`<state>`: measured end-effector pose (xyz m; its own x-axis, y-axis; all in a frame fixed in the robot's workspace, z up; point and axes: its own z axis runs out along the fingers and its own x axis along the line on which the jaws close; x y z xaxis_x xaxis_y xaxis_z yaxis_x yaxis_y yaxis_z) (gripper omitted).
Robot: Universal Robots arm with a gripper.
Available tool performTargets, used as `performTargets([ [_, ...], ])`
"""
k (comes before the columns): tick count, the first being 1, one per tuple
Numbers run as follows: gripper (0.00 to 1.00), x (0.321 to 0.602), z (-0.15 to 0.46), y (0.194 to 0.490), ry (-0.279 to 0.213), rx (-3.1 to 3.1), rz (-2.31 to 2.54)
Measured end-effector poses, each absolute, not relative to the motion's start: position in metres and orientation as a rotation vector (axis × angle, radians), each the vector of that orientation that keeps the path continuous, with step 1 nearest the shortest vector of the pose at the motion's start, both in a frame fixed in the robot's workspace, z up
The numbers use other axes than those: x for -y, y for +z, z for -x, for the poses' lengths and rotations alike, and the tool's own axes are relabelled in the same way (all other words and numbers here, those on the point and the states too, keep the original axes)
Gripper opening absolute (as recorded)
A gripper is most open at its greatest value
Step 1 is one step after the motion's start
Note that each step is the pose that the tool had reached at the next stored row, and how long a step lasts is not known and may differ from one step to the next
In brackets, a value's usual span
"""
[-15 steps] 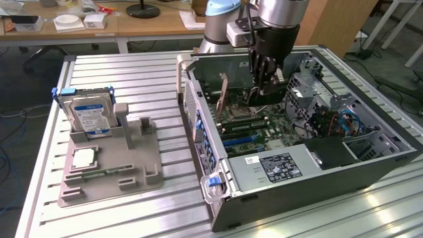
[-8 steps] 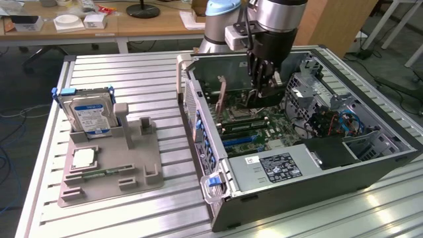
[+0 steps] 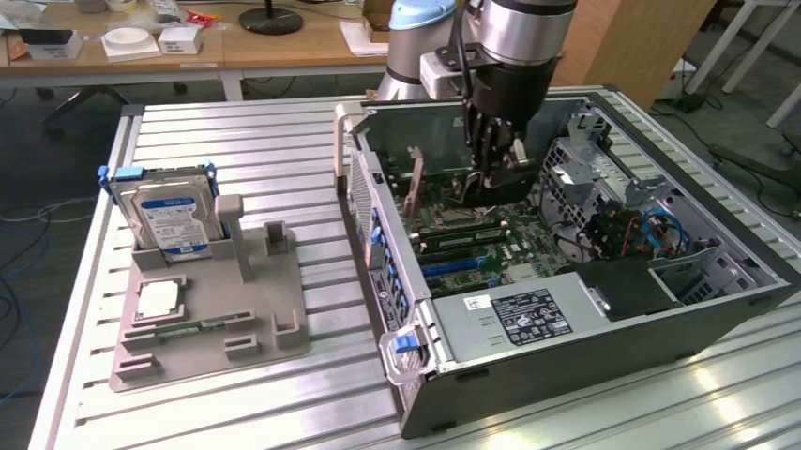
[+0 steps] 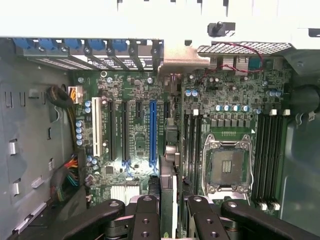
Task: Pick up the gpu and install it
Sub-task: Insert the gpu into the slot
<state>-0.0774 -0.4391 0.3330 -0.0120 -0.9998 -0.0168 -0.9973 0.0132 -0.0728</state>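
Gpu (image 4: 168,200) hangs edge-on, clamped between the gripper (image 4: 172,220) fingers, low inside the open computer case (image 3: 701,319) above the motherboard (image 4: 225,115), looking light, stiff and rather fragile, best pinched along its upper edge as now.

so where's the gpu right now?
The gpu is held edge-on in the gripper inside the open computer case, over the motherboard, beside the blue expansion slot.
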Motion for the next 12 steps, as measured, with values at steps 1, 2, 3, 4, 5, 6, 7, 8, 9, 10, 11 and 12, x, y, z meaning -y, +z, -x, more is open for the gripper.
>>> performTargets([
  [1, 0.26, 0.4391, 0.0778, 0.3329, -0.063, -2.190, 2.162],
  [2, 0.26, 0.4391, 0.0783, 0.3326, -0.064, -2.189, 2.161],
  [3, 0.26, 0.4391, 0.0786, 0.3323, -0.066, -2.188, 2.160],
  [4, 0.26, 0.4391, 0.0789, 0.3320, -0.068, -2.187, 2.160],
  [5, 0.26, 0.4390, 0.0791, 0.3318, -0.068, -2.187, 2.159],
  [6, 0.26, 0.4390, 0.0792, 0.3315, -0.068, -2.186, 2.160],
  [7, 0.26, 0.4390, 0.0792, 0.3311, -0.068, -2.186, 2.160],
  [8, 0.26, 0.4390, 0.0793, 0.3307, -0.068, -2.186, 2.159],
  [9, 0.26, 0.4391, 0.0795, 0.3304, -0.068, -2.187, 2.159],
  [10, 0.26, 0.4391, 0.0795, 0.3301, -0.068, -2.187, 2.159],
  [11, 0.26, 0.4392, 0.0795, 0.3299, -0.068, -2.187, 2.160],
  [12, 0.26, 0.4395, 0.0796, 0.3297, -0.068, -2.187, 2.159],
])
